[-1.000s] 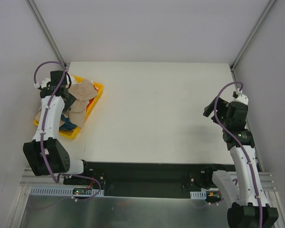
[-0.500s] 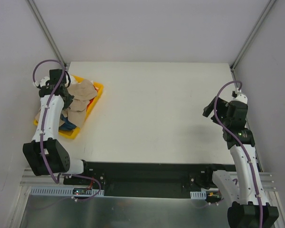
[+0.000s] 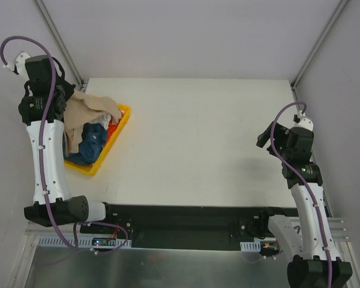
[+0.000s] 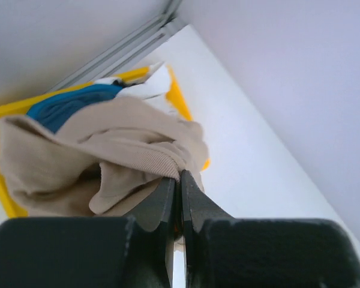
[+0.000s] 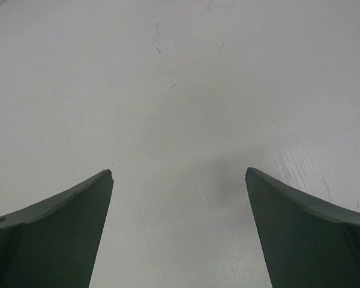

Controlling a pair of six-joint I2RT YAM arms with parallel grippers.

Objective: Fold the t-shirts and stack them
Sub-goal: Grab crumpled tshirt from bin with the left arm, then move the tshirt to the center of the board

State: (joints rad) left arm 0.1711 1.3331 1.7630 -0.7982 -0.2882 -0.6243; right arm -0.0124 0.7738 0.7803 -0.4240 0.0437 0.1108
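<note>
White table [image 3: 198, 138] backdrop: left gripper [image 4: 180, 175] is pinching tan t-shirt [image 4: 108, 141] above yellow tray [image 3: 124, 117], right gripper [image 5: 177, 173] is idling wide. Pick step, likely; next is needing spreading on table.

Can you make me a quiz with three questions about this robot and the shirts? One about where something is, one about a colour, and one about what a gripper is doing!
1. Where on the table is the yellow tray?
A) at its left edge
B) in the middle
C) at its right edge

2. What colour is the t-shirt in the left gripper?
A) green
B) black
C) tan-beige

3. How is the right gripper?
A) shut on a shirt
B) open, holding nothing
C) shut on the tray

Answers:
1 A: the top view shows the tray at the table's left side.
2 C: the left wrist view shows tan cloth pinched in the shut jaws.
3 B: its jaws stand wide apart over bare table.
</note>
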